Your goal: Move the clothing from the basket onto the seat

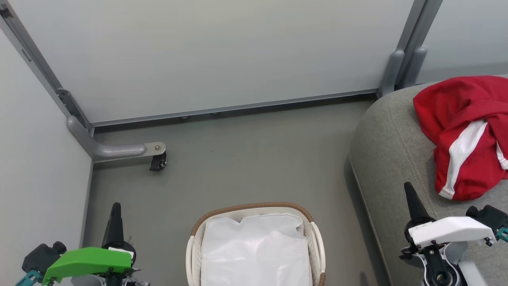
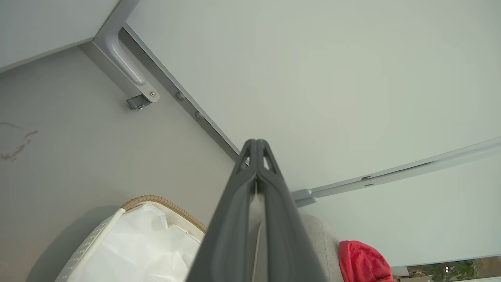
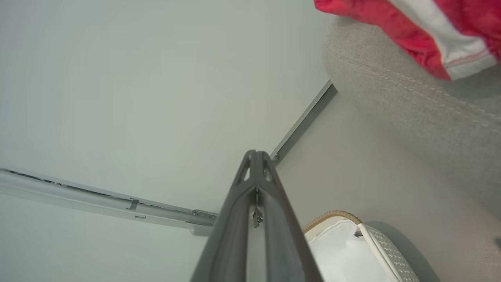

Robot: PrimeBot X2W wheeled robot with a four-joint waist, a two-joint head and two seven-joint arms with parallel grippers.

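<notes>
You'll know your left gripper (image 1: 116,207) by its bright green shell (image 1: 89,260) over the wrist; your right gripper (image 1: 408,188) wears a white shell (image 1: 450,230) of the same shape, with small dark screws (image 1: 433,241) along its lower edge; both end in long dark fingers (image 2: 235,219) tapering to a point, with triangular cut-outs (image 2: 267,162) near the tips; at each wrist's outer side sits a black module (image 1: 41,256) and a teal fitting (image 1: 27,277).

Red clothing (image 1: 462,131) heaped on grey seat (image 1: 393,151); basket (image 1: 313,226) w/ white liner only.
</notes>
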